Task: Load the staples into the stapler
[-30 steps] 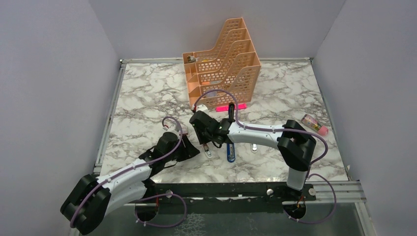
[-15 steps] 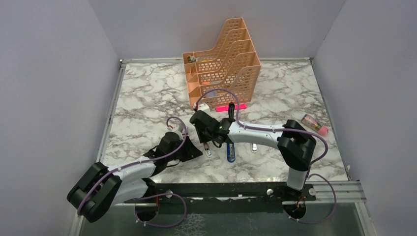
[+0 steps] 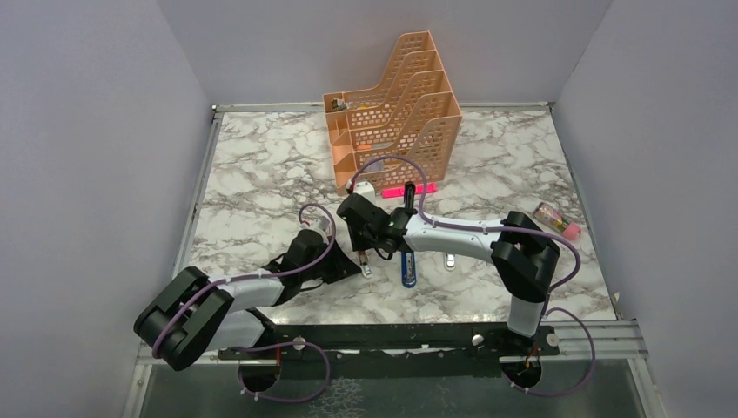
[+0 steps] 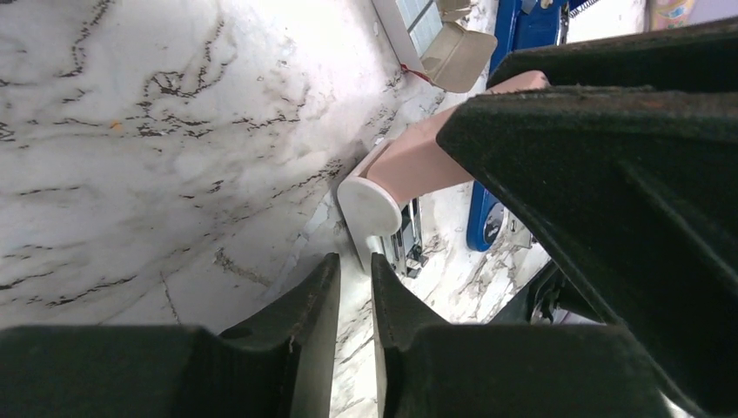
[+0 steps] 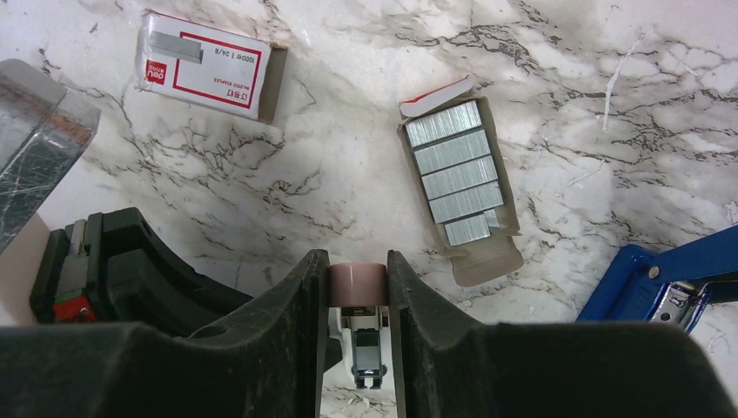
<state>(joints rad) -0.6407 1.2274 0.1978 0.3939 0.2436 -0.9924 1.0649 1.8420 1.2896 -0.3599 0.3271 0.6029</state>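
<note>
A broad stretch of the grey-veined white marble worktop (image 3: 252,174) is seen bare at the far left, up to its metal rim. Left of centre, the left hand (image 4: 354,287) is held low over the worktop. Its fingers are drawn almost together, with only a slit between them and nothing grasped. Beyond it, in the right wrist view, a small white cardboard box with a red-framed label (image 5: 205,65) is seen lying flat. One end of it is open, and bare marble is seen on every side. At centre, the right hand (image 5: 358,272) is clenched on a peach-pink oblong piece (image 5: 358,285). The white-capped end of that piece is seen just past the left fingertips; whether they touch cannot be told. Further right the staples are found as silvery rows in a small tan open tray (image 5: 457,174). The tray lies flat on the worktop and is parted from the box by open marble. Just beside the tray, with a strip of marble between, the long blue stapler with a black far end is laid lengthwise toward the near edge. Much bare marble is seen to its right.
</note>
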